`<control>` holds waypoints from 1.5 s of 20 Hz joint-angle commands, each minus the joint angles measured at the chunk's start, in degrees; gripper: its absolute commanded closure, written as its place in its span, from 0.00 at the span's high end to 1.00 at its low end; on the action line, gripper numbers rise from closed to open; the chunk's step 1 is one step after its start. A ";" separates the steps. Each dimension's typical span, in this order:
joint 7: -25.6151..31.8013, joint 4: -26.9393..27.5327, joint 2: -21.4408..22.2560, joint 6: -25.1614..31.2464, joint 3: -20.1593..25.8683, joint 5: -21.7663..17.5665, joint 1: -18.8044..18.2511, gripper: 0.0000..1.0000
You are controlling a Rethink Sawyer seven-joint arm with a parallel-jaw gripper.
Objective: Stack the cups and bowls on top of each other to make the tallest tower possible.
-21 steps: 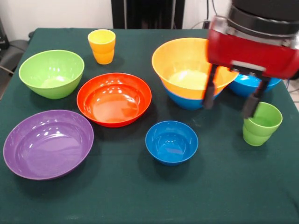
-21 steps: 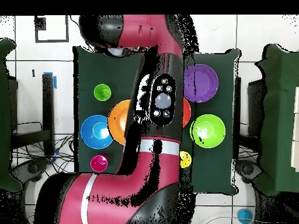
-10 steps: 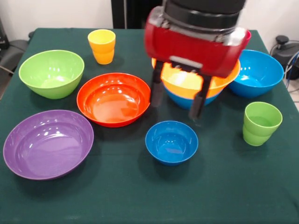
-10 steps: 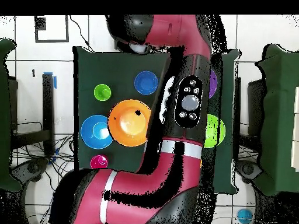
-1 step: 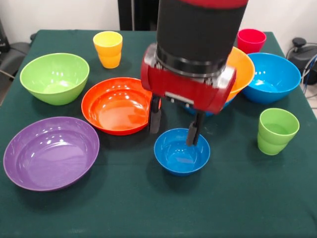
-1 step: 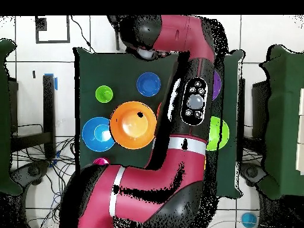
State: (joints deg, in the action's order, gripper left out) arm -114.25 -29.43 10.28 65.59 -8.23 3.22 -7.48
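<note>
One end effector [image 5: 174,126] has shifted in front of the small blue bowl [image 5: 182,151].

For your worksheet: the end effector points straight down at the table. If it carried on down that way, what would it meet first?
Most likely the bare tabletop in front of the small blue bowl: the open end effector hangs high on the bowl's near side, both fingers outside it. Depth is hard to judge.

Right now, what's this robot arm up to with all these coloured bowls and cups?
The gripper hangs open and empty at the small blue bowl, both fingers high up on its near side. Nothing is gripped yet. The only stacking so far is the yellow-orange bowl sitting in a blue bowl. The orange-red bowl, purple bowl, lime green bowl and the cups stand separately on the table.
</note>
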 commanded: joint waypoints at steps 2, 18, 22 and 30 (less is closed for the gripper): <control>13.14 -0.85 -4.20 -1.27 6.49 -3.19 1.24 1.00; 12.79 -0.31 -2.39 3.29 6.12 -1.54 1.65 1.00; 12.71 0.57 -2.41 4.62 6.15 -1.30 1.63 1.00; 8.97 -0.26 -3.29 1.86 5.86 -1.37 3.10 1.00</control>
State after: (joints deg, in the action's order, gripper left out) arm -114.25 -28.62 6.44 65.57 -8.15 3.09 -6.38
